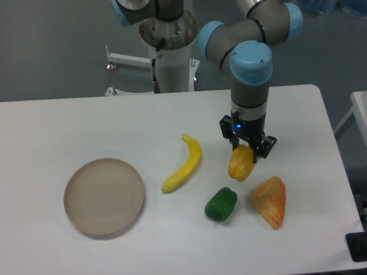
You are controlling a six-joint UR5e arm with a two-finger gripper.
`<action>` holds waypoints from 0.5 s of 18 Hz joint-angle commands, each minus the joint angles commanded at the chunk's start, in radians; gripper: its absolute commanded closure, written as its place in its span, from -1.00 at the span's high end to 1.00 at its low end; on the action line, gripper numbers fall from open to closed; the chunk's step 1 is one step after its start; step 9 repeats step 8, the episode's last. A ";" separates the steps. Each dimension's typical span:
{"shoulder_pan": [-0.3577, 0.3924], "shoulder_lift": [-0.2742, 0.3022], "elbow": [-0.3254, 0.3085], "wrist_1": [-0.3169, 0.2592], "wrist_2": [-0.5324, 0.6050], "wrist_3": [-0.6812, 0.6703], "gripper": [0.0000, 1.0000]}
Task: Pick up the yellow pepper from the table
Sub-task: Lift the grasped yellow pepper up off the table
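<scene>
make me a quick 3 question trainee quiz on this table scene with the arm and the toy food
1. True or false: the two-finger gripper is shut on the small lobed yellow pepper.
2. Which item lies nearest the round beige plate on the white table?
A. long curved yellow banana
B. green pepper
C. orange wedge-shaped piece
3. Fill in: the green pepper sits between the plate and the ____ piece.

Key: 1 true; 2 A; 3 orange wedge-shaped
</scene>
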 joint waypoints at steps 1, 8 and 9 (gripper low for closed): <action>0.000 0.000 0.000 0.000 0.000 0.002 -0.02; -0.002 -0.005 0.008 0.000 -0.002 0.000 -0.02; -0.002 -0.005 0.008 0.000 -0.002 0.000 -0.02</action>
